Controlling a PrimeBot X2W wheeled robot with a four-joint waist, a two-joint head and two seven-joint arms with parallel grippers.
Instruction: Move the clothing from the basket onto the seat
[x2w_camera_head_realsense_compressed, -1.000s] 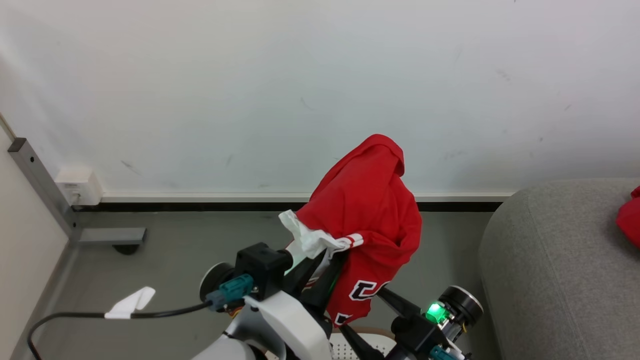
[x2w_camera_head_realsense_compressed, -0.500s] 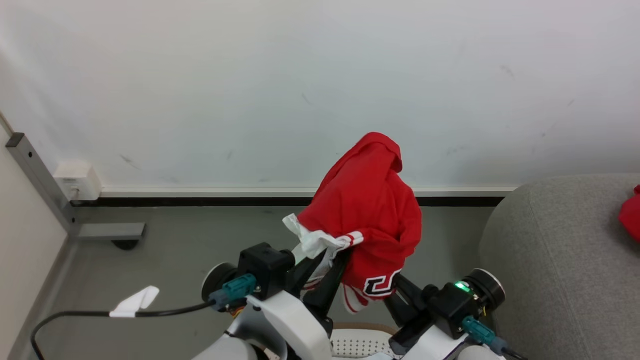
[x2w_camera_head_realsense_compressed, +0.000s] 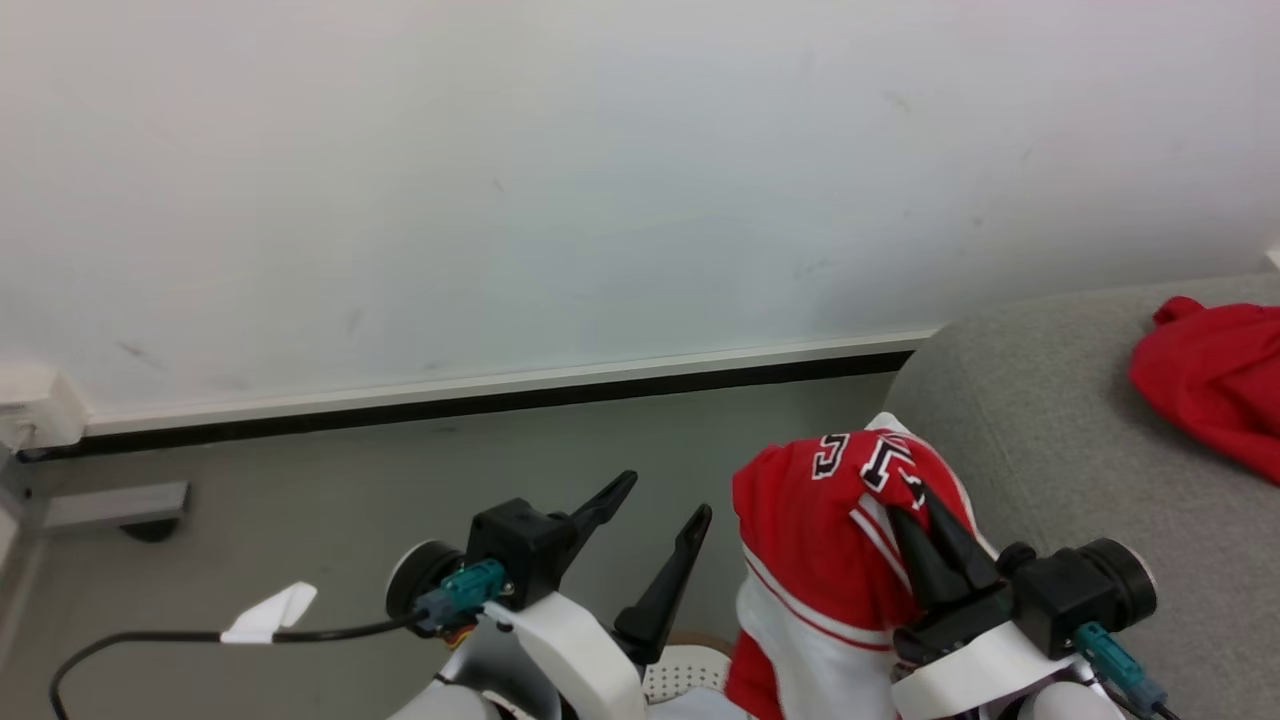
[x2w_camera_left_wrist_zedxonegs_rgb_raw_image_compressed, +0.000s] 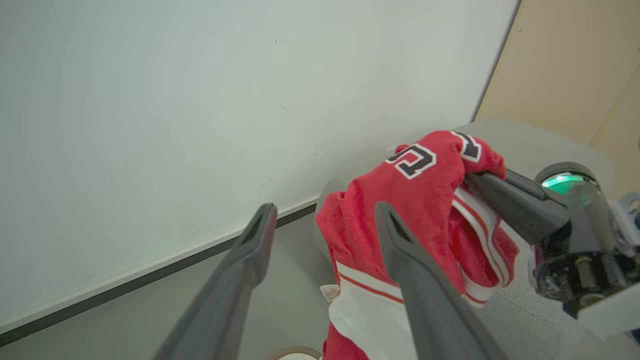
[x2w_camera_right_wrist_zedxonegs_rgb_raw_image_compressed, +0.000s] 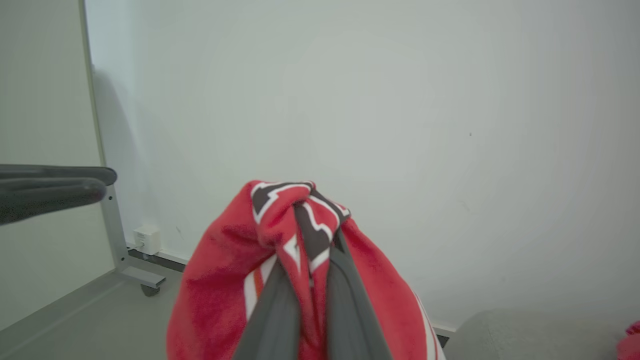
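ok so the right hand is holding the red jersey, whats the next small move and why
Probably swing the right hand rightward over the seat before letting go: it is shut on the red garment, which hangs by the seat's edge, not clearly over it. The left hand is open, clear of it.

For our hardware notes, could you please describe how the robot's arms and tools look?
Both arms have glossy white forearm shells and black wrist blocks. The left tool and right tool each have two long, tapered dark grey fingers. Teal connectors sit at both wrists; the left one's black cable carries a white tape tag. A green light glows on the right wrist.
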